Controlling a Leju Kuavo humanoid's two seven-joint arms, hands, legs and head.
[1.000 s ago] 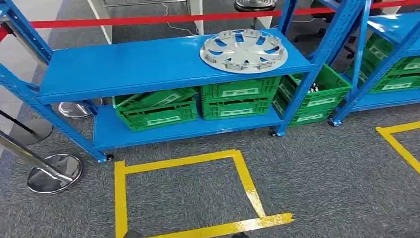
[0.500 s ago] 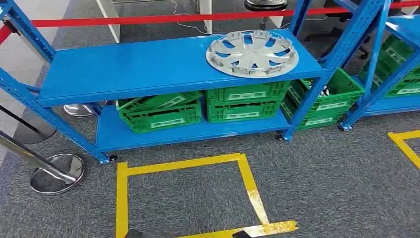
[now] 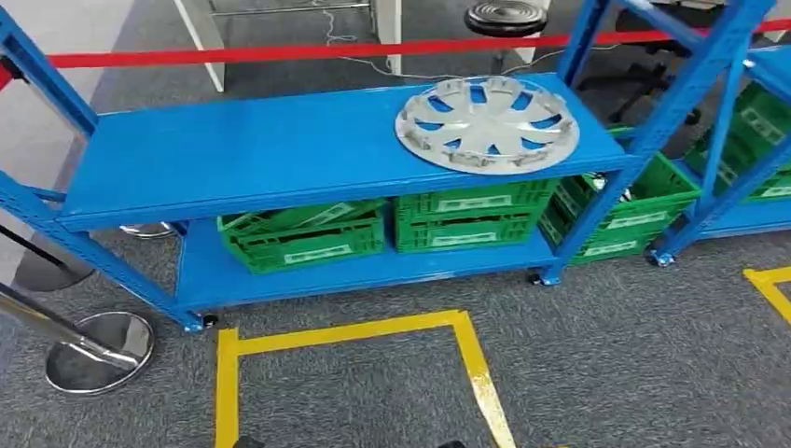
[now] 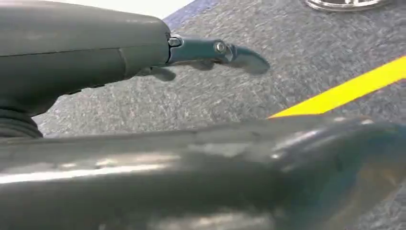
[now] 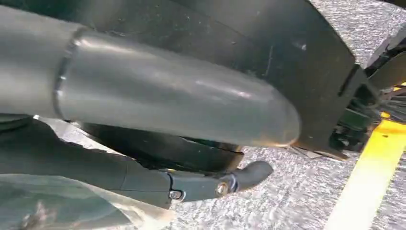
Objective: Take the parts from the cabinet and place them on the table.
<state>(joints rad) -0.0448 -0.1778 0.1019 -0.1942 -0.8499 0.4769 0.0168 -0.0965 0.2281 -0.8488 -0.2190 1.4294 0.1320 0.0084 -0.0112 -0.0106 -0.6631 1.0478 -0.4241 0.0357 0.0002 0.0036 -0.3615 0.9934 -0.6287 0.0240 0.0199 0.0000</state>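
Note:
A silver wheel cover [image 3: 487, 123] lies flat on the right part of the top shelf of the blue rack [image 3: 252, 149] in the head view. My left hand [image 4: 86, 52] hangs over grey carpet with a dark finger [image 4: 215, 50] stretched out and nothing in it. My right hand [image 5: 158, 96] also hangs low beside my body, one finger [image 5: 230, 179] extended, holding nothing. Both hands are far from the rack.
Green crates [image 3: 303, 233] [image 3: 464, 219] stand on the lower shelf, another [image 3: 620, 210] beside the rack's right post. A second blue rack [image 3: 746, 140] is at the right. A yellow taped square [image 3: 227, 373] marks the carpet. A stanchion base [image 3: 98, 338] and red barrier tape [image 3: 280, 54] stand nearby.
The whole head picture has shifted: the rack sits lower and looks slightly larger, and the near edge of the yellow square has slid out of the picture. The camera moved, not the things.

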